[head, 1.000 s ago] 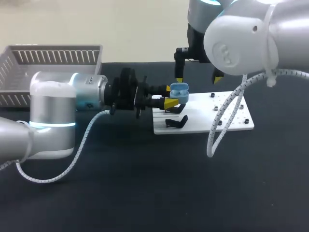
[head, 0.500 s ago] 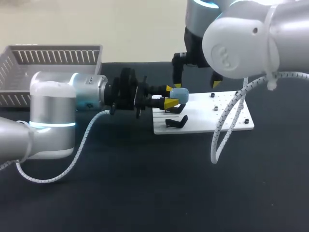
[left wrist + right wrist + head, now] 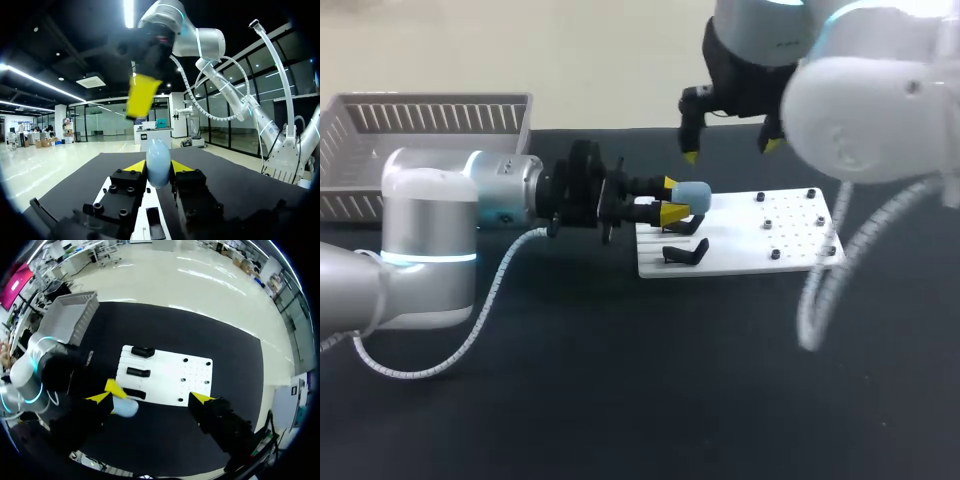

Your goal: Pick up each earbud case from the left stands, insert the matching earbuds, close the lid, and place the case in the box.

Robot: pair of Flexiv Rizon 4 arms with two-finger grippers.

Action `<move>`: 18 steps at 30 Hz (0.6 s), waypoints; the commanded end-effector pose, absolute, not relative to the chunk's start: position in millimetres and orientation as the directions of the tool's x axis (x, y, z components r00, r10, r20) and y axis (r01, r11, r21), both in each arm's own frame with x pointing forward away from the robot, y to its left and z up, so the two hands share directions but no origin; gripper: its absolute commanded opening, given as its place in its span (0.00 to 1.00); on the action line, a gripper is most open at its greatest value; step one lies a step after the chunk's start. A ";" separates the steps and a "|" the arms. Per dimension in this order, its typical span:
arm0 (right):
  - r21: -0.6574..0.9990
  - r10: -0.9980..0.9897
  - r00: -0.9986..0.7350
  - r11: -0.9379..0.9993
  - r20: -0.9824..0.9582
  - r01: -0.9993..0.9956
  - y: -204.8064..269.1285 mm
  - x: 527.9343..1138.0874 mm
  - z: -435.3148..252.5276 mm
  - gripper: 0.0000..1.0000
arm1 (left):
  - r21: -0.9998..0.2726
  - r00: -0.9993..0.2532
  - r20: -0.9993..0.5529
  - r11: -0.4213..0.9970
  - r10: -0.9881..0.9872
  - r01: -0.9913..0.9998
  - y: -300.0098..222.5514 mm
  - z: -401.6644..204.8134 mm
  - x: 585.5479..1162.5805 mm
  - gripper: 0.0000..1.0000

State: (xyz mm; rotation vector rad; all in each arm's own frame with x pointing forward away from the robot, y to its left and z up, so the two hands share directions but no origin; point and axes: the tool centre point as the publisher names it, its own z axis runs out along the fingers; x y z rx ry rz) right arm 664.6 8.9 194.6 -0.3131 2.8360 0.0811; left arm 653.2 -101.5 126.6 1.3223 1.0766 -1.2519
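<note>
**Operator:** While both arms hold over the table, how do they sit?

**Observer:** Your left arm comes in level from the left side, wrist straight. Its left gripper (image 3: 672, 198) lies horizontal at the left end of the flat white plastic plate (image 3: 750, 258). Your right arm drops in from the upper right. Its right gripper (image 3: 730, 150) hangs tips-down, above and a little beyond the left one.

**Operator:** And the jaws?

**Observer:** Your left jaws are clenched on the pale blue, rounded plastic earbud case (image 3: 693, 196). In the left wrist view the two yellow tips press its flanks from either side (image 3: 158, 162). Your right jaws are released, spread wide with nothing between them. Seen from the right wrist, the case (image 3: 125, 408) sits below that gripper (image 3: 151, 398), near one finger.

**Operator:** What are things made of?

**Observer:** The case is smooth and egg-like, its lid down. The plate is matte and drilled with rows of small holes, with dark screws at its right end. On its left end stand small black hooked stands (image 3: 685, 252), just below the held case. A grey slatted plastic basket (image 3: 420, 120) sits at the far left of the black table (image 3: 620, 380).

**Operator:** What differs from a second ago?

**Observer:** Your right gripper has lifted away from beside the case, and that arm's elbow has swung to the right. The case looks lower and rounder; its upper part stood raised then. Your left arm has not shifted.
</note>
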 end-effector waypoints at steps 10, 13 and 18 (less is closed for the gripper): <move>0.109 -0.337 -0.848 0.904 -0.410 -0.412 -16.5 598.0 205.2 1.00 | 0.070 0.067 -0.997 -0.103 -0.027 0.992 -98.1 131.3 647.6 0.00; 0.109 -0.337 -0.848 0.904 -0.410 -0.412 -16.5 598.0 205.2 1.00 | 0.062 0.062 -0.998 -0.075 -0.012 0.995 -94.7 138.0 640.4 0.00; 0.109 -0.337 -0.848 0.904 -0.410 -0.412 -16.5 598.0 205.2 1.00 | 0.087 0.087 -0.995 0.004 0.046 0.996 -79.0 158.1 625.5 0.00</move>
